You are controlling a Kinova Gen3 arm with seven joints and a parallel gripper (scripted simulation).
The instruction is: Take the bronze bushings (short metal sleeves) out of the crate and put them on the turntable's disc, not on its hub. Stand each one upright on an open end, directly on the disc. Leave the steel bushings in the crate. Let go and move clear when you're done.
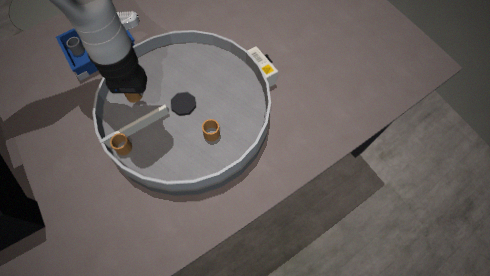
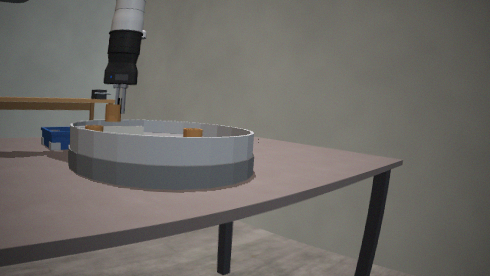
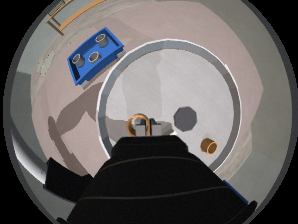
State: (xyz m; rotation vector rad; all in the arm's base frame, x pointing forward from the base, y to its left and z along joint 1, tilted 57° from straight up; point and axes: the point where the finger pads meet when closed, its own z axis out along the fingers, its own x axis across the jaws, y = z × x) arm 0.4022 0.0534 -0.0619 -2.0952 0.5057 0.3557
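On the bench, my end effector, clamped on a bronze bushing above the turntable's disc, risks tipping it if released high.

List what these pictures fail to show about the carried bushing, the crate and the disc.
- Held bronze bushing: top view, the gripper covers most of it; fingers' hold unseen.
- Blue crate: top view, the arm hides most of it; only the wrist view lets the steel bushings be counted.
- Disc: exterior view, the turntable's wall hides it and the bushings' bases.
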